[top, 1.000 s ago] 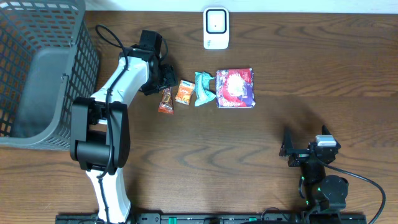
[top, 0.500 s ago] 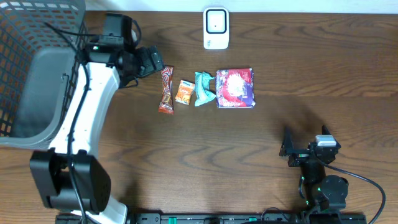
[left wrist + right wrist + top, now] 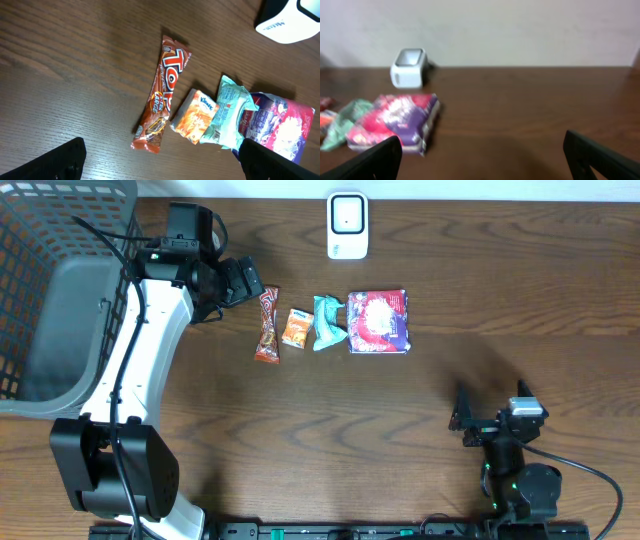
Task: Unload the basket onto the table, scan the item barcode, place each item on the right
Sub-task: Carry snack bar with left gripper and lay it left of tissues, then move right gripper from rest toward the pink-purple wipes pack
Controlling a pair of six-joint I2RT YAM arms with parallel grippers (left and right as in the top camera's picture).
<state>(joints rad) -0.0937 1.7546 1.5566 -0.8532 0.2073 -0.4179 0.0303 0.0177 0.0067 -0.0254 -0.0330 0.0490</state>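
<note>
I hold the left fingers (image 3: 55,162) wide open and empty just upper left of the chocolate bar (image 3: 267,326), probably my item, lying flat below-left of the white scanner (image 3: 347,224), while the right fingers (image 3: 600,157), equally wide and empty, sit at lower right, clear of the work.

Candy bar (image 3: 161,94): I see a brown-red wrapper lying flat, label up, free of any grip.
Scanner (image 3: 347,225): white box, well beyond it, rightward.

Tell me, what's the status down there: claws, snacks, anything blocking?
Left gripper open, empty, beside candy bar. Right gripper open, empty, far off. Candy bar flat on table, not at scanner. Nothing blocking.
</note>
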